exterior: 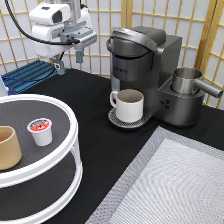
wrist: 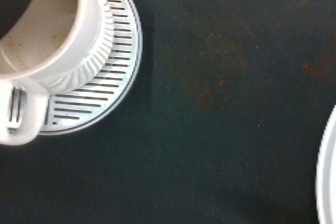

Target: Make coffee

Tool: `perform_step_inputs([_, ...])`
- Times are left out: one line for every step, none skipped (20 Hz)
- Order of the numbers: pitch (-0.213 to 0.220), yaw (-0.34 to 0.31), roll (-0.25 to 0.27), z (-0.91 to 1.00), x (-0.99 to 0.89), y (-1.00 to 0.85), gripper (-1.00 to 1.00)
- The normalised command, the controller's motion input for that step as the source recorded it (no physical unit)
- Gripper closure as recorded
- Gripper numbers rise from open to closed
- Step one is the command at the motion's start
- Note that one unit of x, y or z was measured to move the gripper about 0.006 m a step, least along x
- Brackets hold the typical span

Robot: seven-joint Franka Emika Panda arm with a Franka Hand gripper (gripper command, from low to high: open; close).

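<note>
Exterior view: the gripper is seen raised above the black table near the exterior view's top left, its two short fingers spread apart with nothing held between them, well apart from every task object. The coffee pod, white-bodied with a red-orange foil lid, is shown standing upright on the upper shelf of a white two-tier round tray at the exterior view's left; a tan handleless cup is placed near it on the same shelf, toward the left edge. At the centre of the view a dark grey coffee machine is shown with its lid down, and a white mug is set upright on the machine's round slotted drip plate, its handle turned toward the exterior view's left. A metal frothing jug is seated on the machine's side toward the exterior view's right. A grey woven mat is laid at the lower right, and a blue ridged object lies behind the tray at the upper left. Wrist view: the white mug is seen from above, resting on the slotted drip plate, with the black table surface beside it and a white rim of the tray at one edge.
</note>
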Motion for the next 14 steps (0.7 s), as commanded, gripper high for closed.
perform_step_inputs([0.038,0.0,0.011,0.07,0.09,0.0,-1.0])
perform_step_inputs([0.027,0.0,0.008,0.44,0.29,0.0,-1.0])
perform_step_inputs([0.027,0.0,0.008,0.44,0.29,0.0,-1.0])
perform_step_inputs([0.032,0.0,0.005,0.49,0.31,0.0,-1.0])
perform_step_inputs([0.042,0.0,0.011,0.52,0.3,0.0,-1.0])
perform_step_inputs([0.052,0.0,0.001,0.5,0.31,0.0,-1.0])
perform_step_inputs([0.052,0.0,0.0,0.49,0.33,0.0,-1.0])
perform_step_inputs([0.055,0.0,0.014,0.5,0.32,0.0,-1.0])
perform_step_inputs([0.063,0.0,0.015,0.55,0.39,0.0,-1.0])
perform_step_inputs([0.066,0.0,0.016,0.59,0.43,0.0,-1.0])
perform_step_inputs([0.074,0.0,0.029,0.64,0.48,-0.03,-1.0])
perform_step_inputs([0.08,0.0,0.045,0.69,0.54,-0.08,-1.0])
perform_step_inputs([0.106,0.0,0.072,0.71,0.64,-0.14,-1.0])
perform_step_inputs([0.132,0.0,0.092,0.72,0.69,-0.18,-1.0])
